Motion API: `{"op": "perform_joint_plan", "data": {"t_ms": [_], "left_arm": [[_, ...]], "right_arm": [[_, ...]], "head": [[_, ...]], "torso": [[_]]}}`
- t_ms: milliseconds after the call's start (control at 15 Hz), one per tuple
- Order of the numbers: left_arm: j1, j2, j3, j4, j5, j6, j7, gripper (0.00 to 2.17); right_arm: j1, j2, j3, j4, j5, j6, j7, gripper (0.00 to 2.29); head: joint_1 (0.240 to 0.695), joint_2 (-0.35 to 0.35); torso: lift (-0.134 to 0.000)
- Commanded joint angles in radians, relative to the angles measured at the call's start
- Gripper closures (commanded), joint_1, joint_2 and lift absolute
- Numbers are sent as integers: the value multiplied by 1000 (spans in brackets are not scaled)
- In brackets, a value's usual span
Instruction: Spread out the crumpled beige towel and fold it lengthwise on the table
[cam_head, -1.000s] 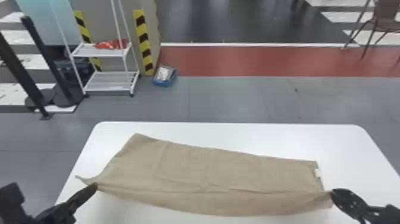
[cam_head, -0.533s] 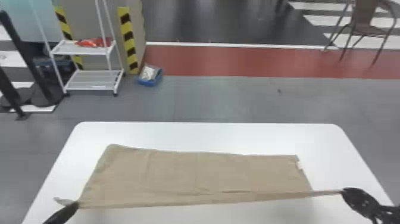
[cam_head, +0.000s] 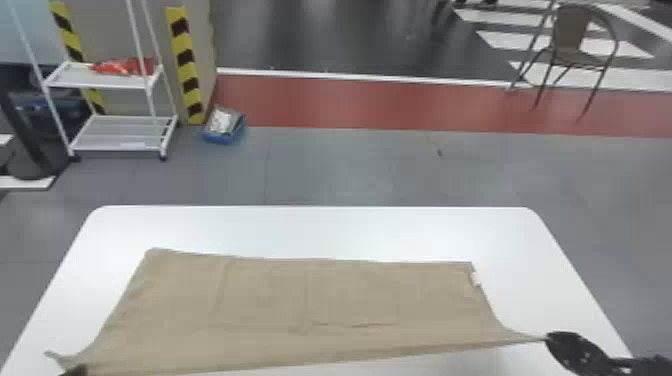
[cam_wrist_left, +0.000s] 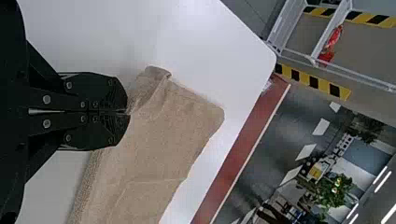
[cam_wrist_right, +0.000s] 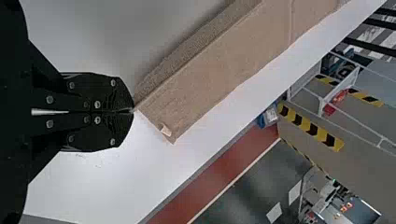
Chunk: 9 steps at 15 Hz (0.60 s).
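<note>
In the head view, your towel (cam_head: 300, 300) lies spread across the tabletop (cam_head: 320, 230), its near edge drawn taut between your left fingers (cam_wrist_left: 102, 91) and right fingers (cam_wrist_right: 107, 91), both pressed together on cloth. Pull harder and the right's slim pinch could slip, or the towel could slide askew.
</note>
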Motion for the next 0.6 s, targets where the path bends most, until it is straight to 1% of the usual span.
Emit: {"op": "perform_joint_plan", "data": {"t_ms": [0,67,133,267,400,467,533], "left_arm": [[29,-15,42,-86,-1,99,-12,1413],[32,-21,53,-108,-4,148,-26,1413],[41,-24,64,-129,-8,179,-35,1413],[46,-24,62,-152,-13,179,-33,1413],[15,-24,33,-186,-48,209,-13,1413],[-13,-24,18,-188,-71,219,-9,1413],[-48,-24,-5,-188,-99,231,5,1413]], "right_arm": [[2,7,-40,-9,-27,-50,31,1663],[2,13,-51,-12,-27,-74,58,1663],[3,19,-63,-14,-30,-102,72,1663],[-4,19,-74,-14,-55,-96,74,1663],[-63,21,-83,-27,-55,-44,69,1663],[-90,23,-78,-38,-52,11,71,1663],[-118,23,-71,-38,-36,39,71,1663]], "head": [[695,-117],[695,-118],[695,-120],[695,-122],[695,-127],[695,-131],[695,-139]], "torso": [[0],[0],[0],[0],[0],[0],[0]]}}
